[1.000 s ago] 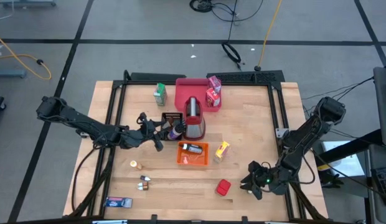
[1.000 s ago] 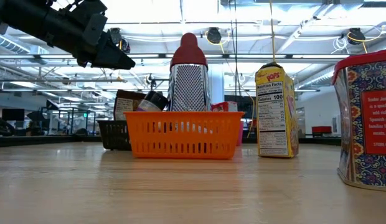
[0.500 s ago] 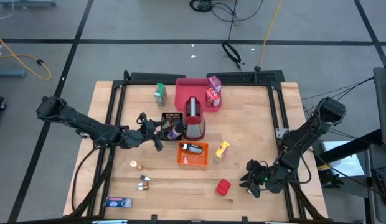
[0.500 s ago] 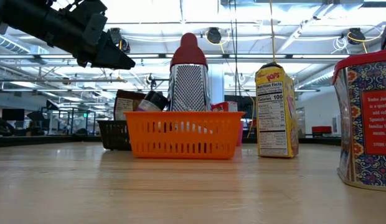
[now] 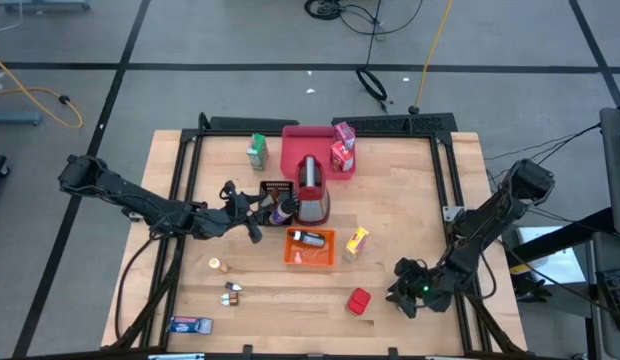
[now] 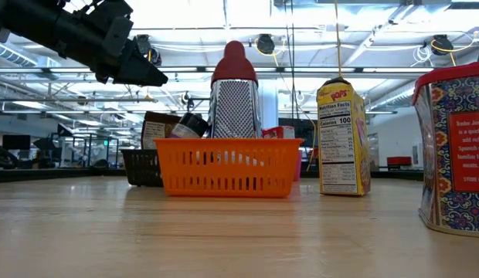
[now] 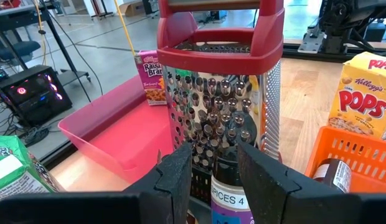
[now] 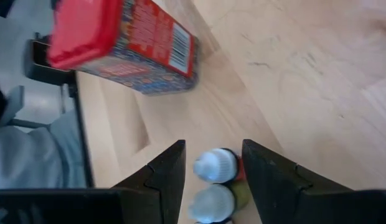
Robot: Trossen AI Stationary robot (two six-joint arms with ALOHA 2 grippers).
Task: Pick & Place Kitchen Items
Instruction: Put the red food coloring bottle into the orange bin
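Note:
My left gripper (image 5: 262, 207) (image 6: 158, 77) hangs open and raised at the black basket's (image 5: 275, 190) left side. A dark spice bottle (image 7: 230, 186) (image 6: 189, 125) leans inside that basket, showing beyond the open fingers. My right gripper (image 5: 398, 295) is open near the table's front right corner, tipped down. Two tiny white-capped shakers (image 8: 215, 165) show between its fingers, with bare wood between them and one finger. The red box (image 8: 118, 43) (image 5: 359, 301) lies on the table just beyond.
A red-and-silver grater (image 5: 311, 190) stands mid-table by the orange basket (image 5: 310, 247), which holds a dark bottle. A yellow Pops carton (image 5: 356, 240) lies to its right. A pink tray (image 5: 295, 150) and cartons are at the back. Small shakers (image 5: 232, 291) and a blue packet (image 5: 190, 324) lie front left.
My right gripper has tipped a little further down and crept slightly toward the red box. Its fingers have kept the same gap.

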